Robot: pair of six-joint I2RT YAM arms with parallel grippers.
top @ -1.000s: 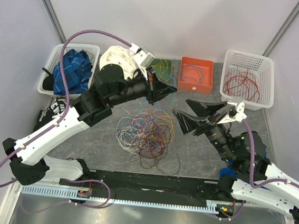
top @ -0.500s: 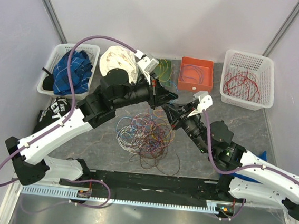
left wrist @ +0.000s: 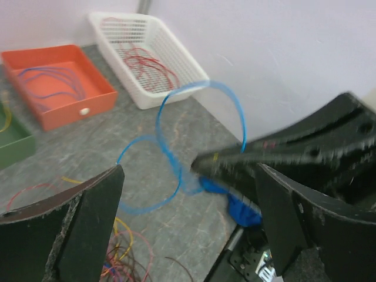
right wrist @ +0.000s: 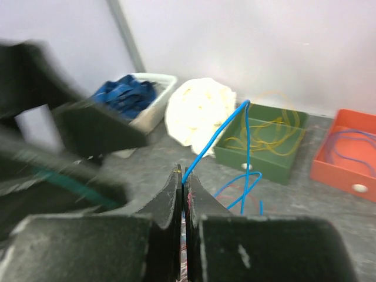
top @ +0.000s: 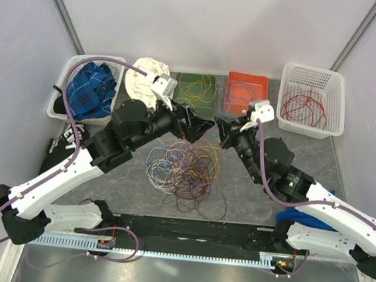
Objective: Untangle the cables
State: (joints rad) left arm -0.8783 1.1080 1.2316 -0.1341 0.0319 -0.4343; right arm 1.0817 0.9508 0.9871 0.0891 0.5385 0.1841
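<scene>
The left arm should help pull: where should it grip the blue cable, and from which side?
Probably the free loop of the blue cable, clear of the pile beyond the right gripper pinching it; come straight ahead: the left gripper, fingers open, faces it.

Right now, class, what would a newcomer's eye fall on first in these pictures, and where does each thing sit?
First the tangle of coloured wires, heaped at the middle of the table. Next the blue wire, pinched in the shut right hand and looping up in front of the open left hand.
</scene>
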